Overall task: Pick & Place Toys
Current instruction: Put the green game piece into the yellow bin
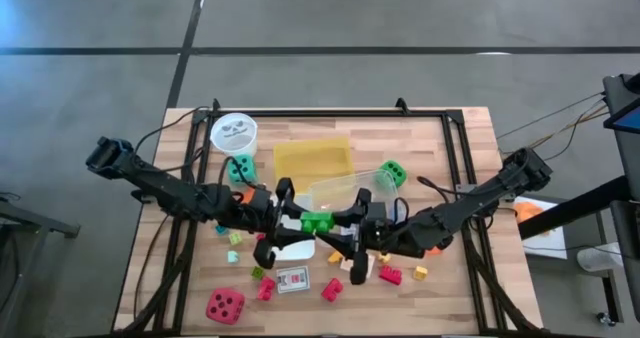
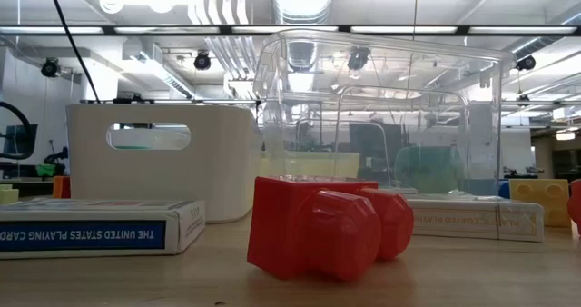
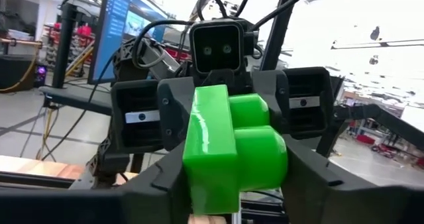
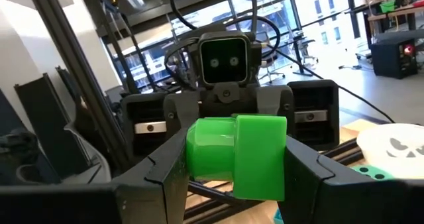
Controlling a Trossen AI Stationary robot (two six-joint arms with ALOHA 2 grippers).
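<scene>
- The green block (image 1: 317,221) is in the air above the middle of the table (image 1: 460,278), between the two arms and just near the clear box (image 1: 345,191).
- The left pincer (image 1: 290,221) meets it from the left and the right pincer (image 1: 345,225) from the right, so the block sits exactly between them, equally close to both.
- In the right wrist view the right pincer (image 4: 235,159) has its fingers pressed on both sides of the block (image 4: 236,156); I judge it is gripping.
- In the left wrist view the left pincer (image 3: 233,159) has its fingers around the same block (image 3: 232,154); if they already press it, I cannot tell.
- The long axis of the block seems to run left to right, from one pincer to the other.
- It looks like a handover; one pincer must let go first.
- Readable writing: in the low view the card pack (image 2: 95,225) shows "THE UNITED STATES PLAYING CARD".
</scene>
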